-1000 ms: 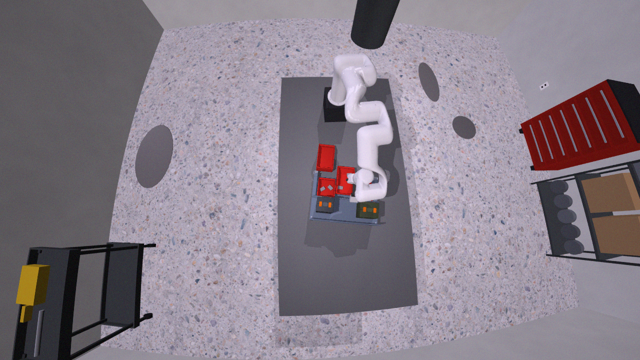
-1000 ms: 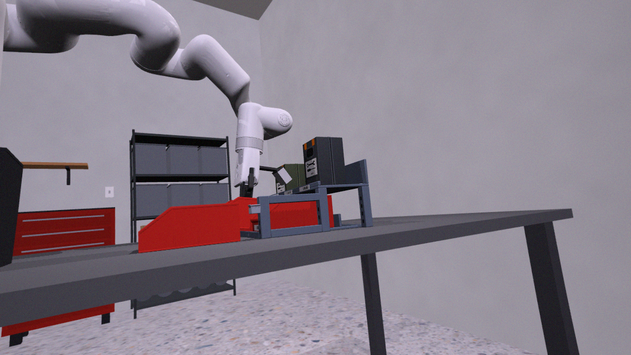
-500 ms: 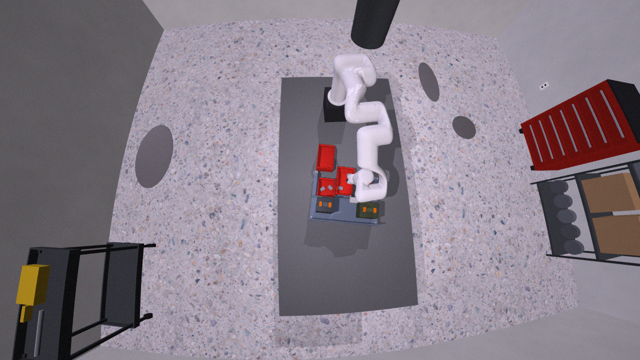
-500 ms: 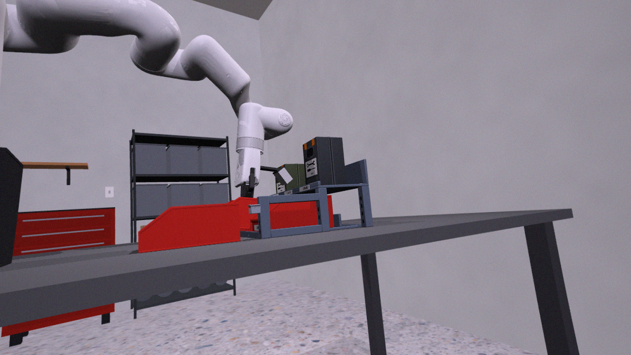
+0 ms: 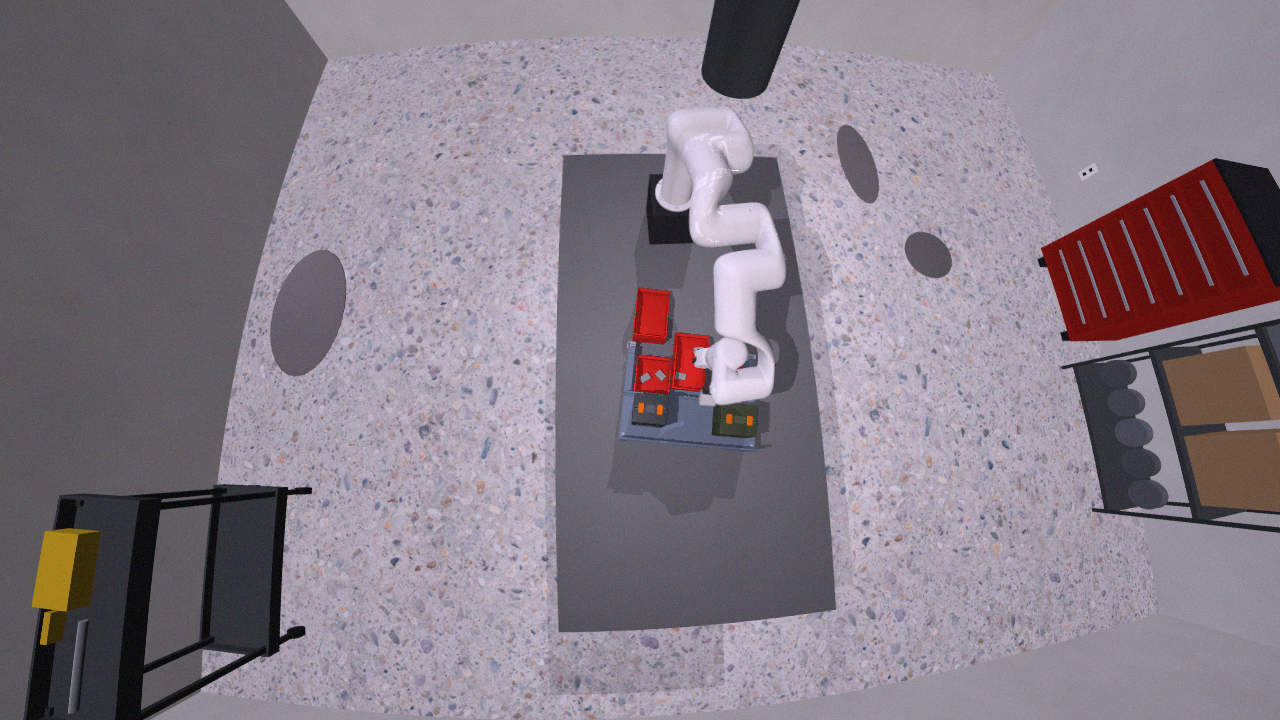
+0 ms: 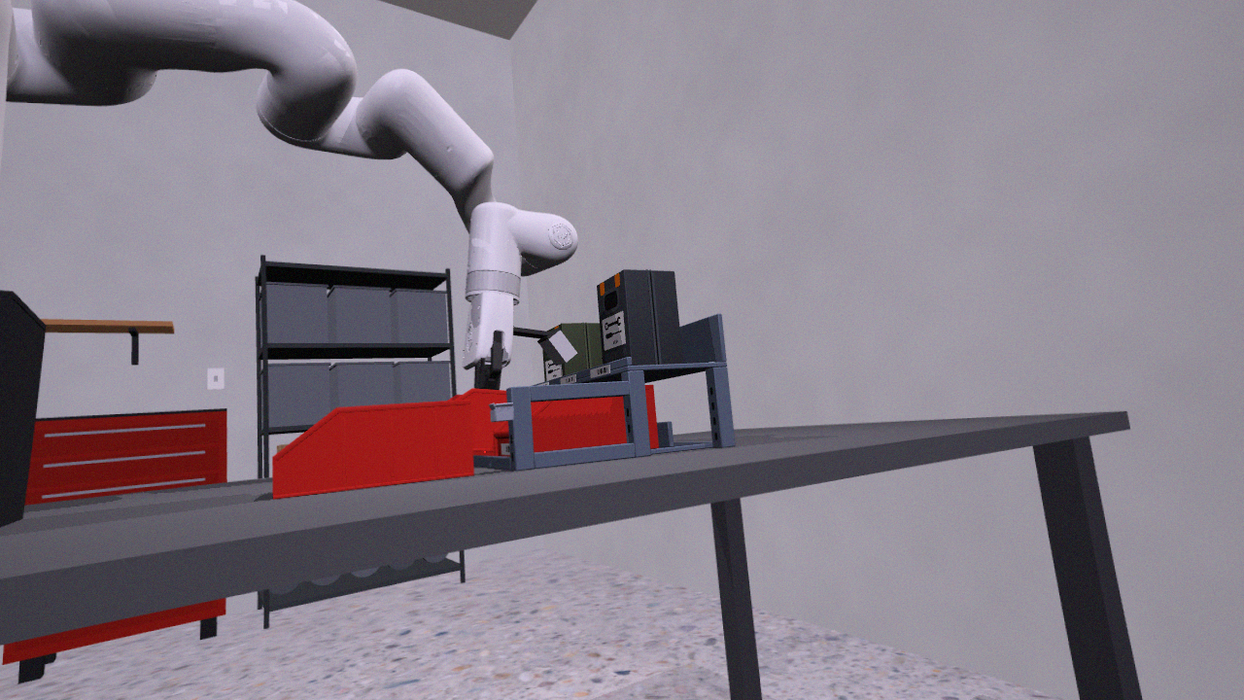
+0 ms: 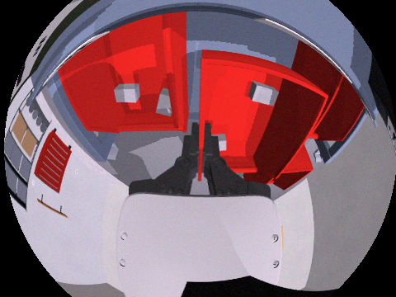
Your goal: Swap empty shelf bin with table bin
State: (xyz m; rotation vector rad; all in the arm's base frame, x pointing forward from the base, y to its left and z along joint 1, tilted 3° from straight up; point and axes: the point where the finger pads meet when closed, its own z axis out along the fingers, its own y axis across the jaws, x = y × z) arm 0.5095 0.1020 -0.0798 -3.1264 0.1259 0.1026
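My gripper (image 5: 702,358) (image 6: 489,375) (image 7: 200,134) is shut on a side wall of a red open bin (image 5: 687,360) (image 7: 247,115) that holds grey parts. This bin is in the middle place of the blue-grey shelf (image 5: 689,420) (image 6: 622,408), its rear end in and its front sticking out past the lip. I cannot tell whether it rests on the shelf's floor. The empty red bin (image 5: 652,315) (image 6: 373,448) stands on its base on the table top, just in front of the shelf's left side.
A red bin with two grey parts (image 5: 652,373) (image 7: 132,88) sits in the left place. A darker-looking red bin (image 7: 325,105) is in the right place, hidden under my arm from above. Two dark boxes (image 5: 649,411) (image 5: 734,418) stand on the shelf's upper board.
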